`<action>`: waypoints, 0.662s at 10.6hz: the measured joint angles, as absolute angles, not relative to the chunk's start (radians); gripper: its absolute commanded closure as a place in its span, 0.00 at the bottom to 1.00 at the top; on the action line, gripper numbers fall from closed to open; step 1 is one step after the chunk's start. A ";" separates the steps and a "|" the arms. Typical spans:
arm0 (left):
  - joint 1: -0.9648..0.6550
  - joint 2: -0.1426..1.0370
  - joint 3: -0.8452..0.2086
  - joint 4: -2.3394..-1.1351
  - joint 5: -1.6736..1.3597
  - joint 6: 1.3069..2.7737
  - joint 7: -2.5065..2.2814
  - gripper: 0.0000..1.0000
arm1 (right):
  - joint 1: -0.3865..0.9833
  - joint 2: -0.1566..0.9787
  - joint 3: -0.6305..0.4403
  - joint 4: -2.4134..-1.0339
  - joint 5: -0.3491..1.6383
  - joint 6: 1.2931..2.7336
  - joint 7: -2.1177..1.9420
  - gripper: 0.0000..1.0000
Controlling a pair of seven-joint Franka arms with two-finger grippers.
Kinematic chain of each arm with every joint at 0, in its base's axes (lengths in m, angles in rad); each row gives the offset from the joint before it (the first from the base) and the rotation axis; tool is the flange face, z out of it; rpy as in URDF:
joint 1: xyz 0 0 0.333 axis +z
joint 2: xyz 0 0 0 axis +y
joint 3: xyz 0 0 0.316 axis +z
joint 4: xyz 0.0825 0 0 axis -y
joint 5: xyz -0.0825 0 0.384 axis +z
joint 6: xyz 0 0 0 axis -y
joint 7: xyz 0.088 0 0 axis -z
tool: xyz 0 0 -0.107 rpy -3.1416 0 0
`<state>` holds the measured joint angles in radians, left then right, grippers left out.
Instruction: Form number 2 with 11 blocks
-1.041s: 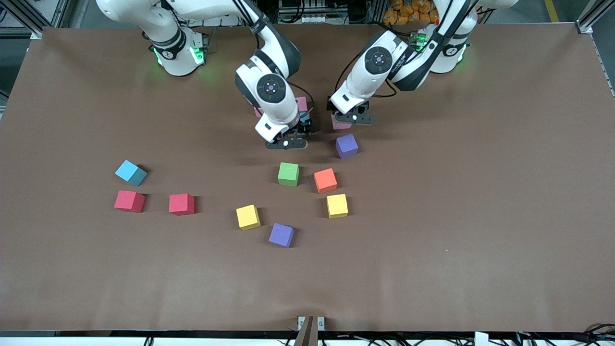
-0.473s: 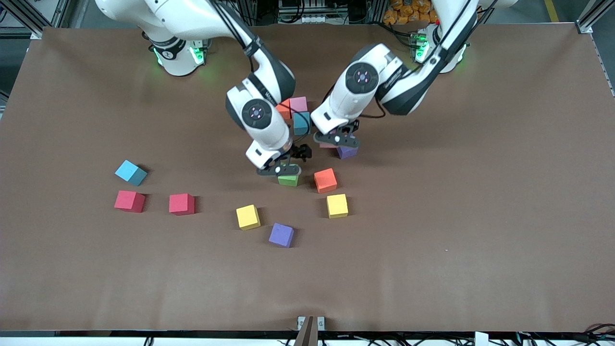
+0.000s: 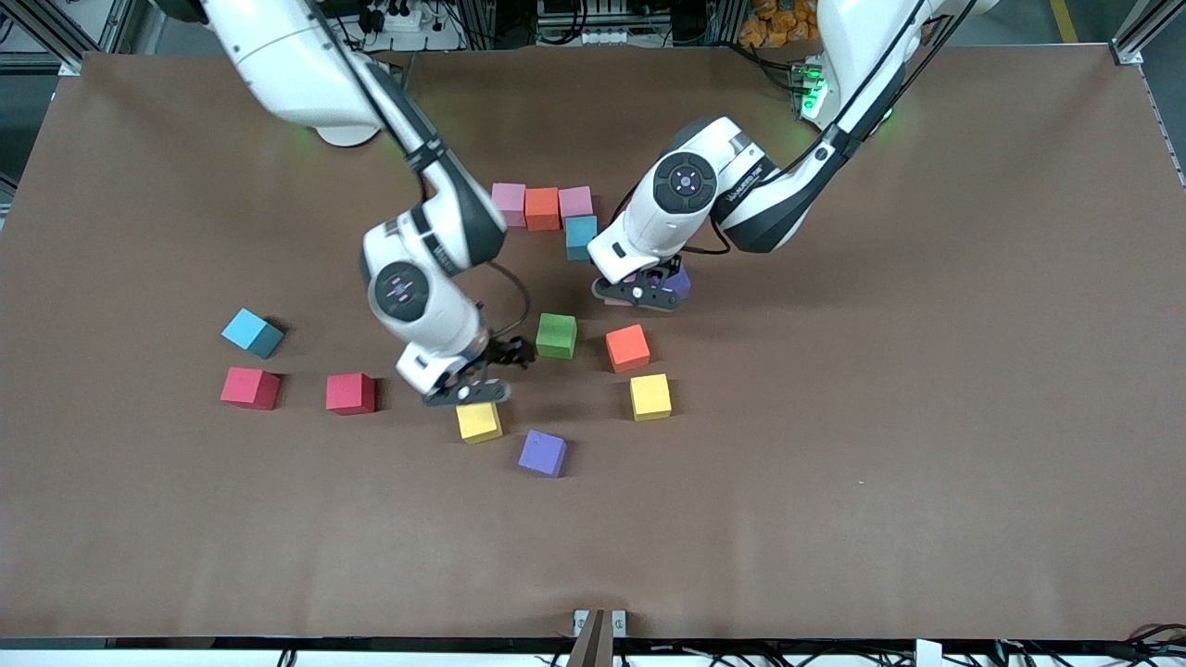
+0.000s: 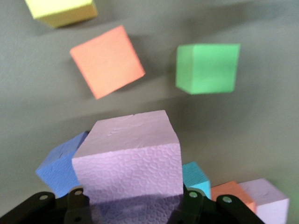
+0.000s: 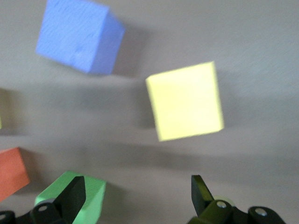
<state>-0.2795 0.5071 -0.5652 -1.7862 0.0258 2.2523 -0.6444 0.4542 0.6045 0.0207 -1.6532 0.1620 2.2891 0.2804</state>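
Left end effector (image 3: pixel 641 293) clenches a pink block (image 4: pixel 128 161); seat it square beside the blue block (image 3: pixel 581 237). Right end effector (image 3: pixel 468 393), released, hovers over the yellow block (image 3: pixel 479 421).

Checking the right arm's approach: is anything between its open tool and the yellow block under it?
Nothing visible. The right tool, open, hangs over the yellow block; the purple block lies beside it, clear of the path.
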 measured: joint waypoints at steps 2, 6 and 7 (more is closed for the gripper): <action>-0.345 0.568 -0.533 -1.710 0.056 2.244 -0.697 1.00 | 0.397 0.643 0.020 -1.585 0.146 2.259 0.195 0.00; -0.639 0.631 -0.310 -1.677 0.088 2.238 -0.785 1.00 | 0.292 0.702 0.020 -1.516 0.137 2.259 -0.014 0.00; -0.665 0.639 -0.296 -1.677 0.092 2.238 -0.813 1.00 | 0.270 0.705 0.021 -1.510 0.137 2.258 -0.054 0.00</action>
<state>-0.6651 0.6393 -0.2959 -1.6767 0.0922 2.2379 -0.8131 0.2705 0.7053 0.0206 -1.5100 0.1368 2.2580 -0.0542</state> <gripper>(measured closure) 0.441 0.000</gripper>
